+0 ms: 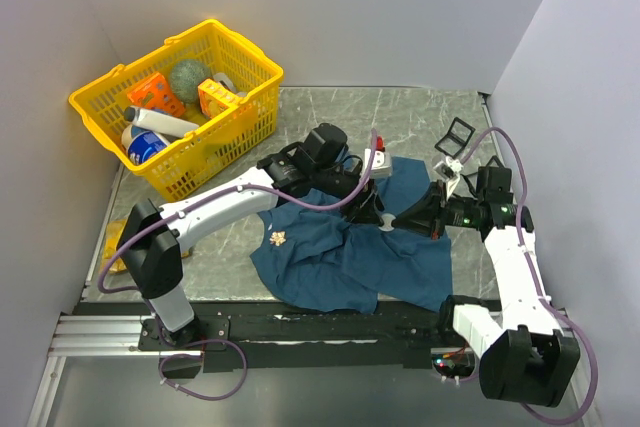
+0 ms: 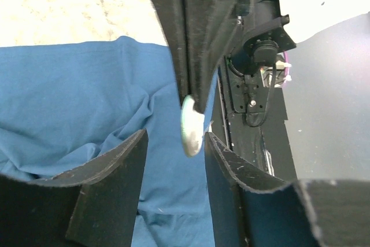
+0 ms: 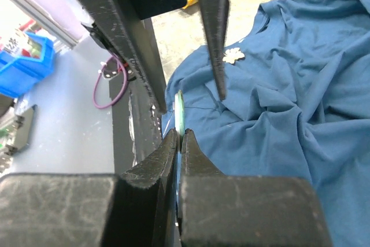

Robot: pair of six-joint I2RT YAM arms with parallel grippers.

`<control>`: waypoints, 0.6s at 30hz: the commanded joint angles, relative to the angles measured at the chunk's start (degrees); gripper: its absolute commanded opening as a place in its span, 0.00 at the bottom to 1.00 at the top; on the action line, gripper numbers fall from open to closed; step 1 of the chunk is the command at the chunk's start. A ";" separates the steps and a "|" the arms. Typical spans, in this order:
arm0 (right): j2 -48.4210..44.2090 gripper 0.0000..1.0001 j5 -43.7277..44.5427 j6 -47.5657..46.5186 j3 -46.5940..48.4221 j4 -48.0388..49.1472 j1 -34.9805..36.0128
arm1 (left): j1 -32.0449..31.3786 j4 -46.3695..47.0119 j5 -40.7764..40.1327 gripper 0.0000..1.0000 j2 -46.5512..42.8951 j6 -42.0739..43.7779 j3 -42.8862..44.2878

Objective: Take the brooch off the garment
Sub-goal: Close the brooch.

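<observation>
The big blue shirt (image 1: 340, 267) lies crumpled on the table (image 1: 420, 117), and both arms meet above its middle. The right gripper (image 3: 178, 137) has its two fingers pinched tight on one end of a thin pale round disc (image 2: 192, 128) and holds it well above the shirt. I think it holds only the end so most of the disc sticks out for the other arm to take. The left gripper (image 2: 175, 138) has its fingers part open, one on each side of the disc and not touching it, so it looks ready to close on it. I cannot tell if the disc is a brooch or only a back piece. A small white flower brooch (image 3: 233, 56) sits on the shirt near the neck hole, well apart from both grippers, and it looks pinned there. So to me the job is not done while that one is on the cloth. The thin disc could slip if the pass is not gentle. A yellow basket (image 1: 105, 112) full of things stands off the shirt, past its far left corner
</observation>
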 commanded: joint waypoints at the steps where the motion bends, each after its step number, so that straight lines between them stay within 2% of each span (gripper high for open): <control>1: 1.00 0.00 -4.12 5.03 2.10 3.26 -0.89 | 0.11 2.95 2.73 0.49 -2.53 -1.83 -0.35; 10: 3.55 0.00 -5.35 13.20 1.30 9.14 -1.33 | 0.02 4.53 3.35 0.49 -1.56 -4.38 -0.36; 18: 4.61 0.00 -4.92 12.60 1.22 8.80 -1.33 | 0.11 5.85 1.24 0.41 -0.60 -6.14 -0.71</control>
